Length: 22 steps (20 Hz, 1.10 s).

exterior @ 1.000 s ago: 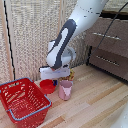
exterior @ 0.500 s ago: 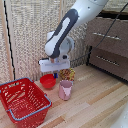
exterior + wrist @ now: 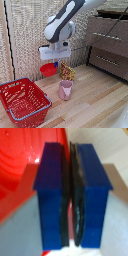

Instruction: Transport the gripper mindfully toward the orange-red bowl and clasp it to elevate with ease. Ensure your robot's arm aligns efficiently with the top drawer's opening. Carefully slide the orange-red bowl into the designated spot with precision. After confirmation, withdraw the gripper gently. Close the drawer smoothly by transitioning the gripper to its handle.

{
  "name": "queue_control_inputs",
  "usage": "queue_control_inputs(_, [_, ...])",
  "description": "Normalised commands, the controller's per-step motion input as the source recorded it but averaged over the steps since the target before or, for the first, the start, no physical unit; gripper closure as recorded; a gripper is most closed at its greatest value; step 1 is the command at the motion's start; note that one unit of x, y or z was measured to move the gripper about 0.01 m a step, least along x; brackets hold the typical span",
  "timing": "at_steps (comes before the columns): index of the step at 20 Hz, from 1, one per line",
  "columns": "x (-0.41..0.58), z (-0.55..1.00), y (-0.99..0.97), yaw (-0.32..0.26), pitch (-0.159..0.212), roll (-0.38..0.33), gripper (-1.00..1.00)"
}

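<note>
In the wrist view the gripper [image 3: 73, 198] has its two blue fingers [image 3: 50, 193] pressed almost together, clenched on the thin rim of the orange-red bowl [image 3: 20, 163], and the rest of the bowl spreads out to one side of the jaws. In the exterior view the bowl [image 3: 49, 69] hangs from the gripper [image 3: 55, 63] in the air, above the wooden floor [image 3: 95, 100] and between the red wire basket [image 3: 22, 100] and the pink cup [image 3: 65, 90]. Farther behind, well apart from the jaws toward the exterior view's right, is the top drawer [image 3: 107, 34] with its silver handle [image 3: 107, 36].

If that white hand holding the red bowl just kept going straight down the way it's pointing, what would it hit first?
Probably the wooden floor. The gripper points straight down, clamped on the rim of the orange-red bowl, which hangs in the air. The pink cup looks close below, but depth is unclear.
</note>
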Motion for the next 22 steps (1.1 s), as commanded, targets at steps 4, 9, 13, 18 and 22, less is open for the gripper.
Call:
queue_control_inputs(4, [0.226, 0.83, -0.09, -0.034, 0.142, -0.032, 1.00])
queue_control_inputs(9, [0.216, 0.92, -0.13, -0.070, 0.095, -0.048, 1.00])
queue_control_inputs(13, [0.179, 0.96, -0.16, -0.067, 0.009, -0.069, 1.00])
queue_control_inputs(18, [0.165, 0.87, -0.19, -0.093, 0.000, -0.067, 1.00])
queue_control_inputs(22, [0.079, 0.93, -0.24, -0.087, -0.018, -0.077, 1.00])
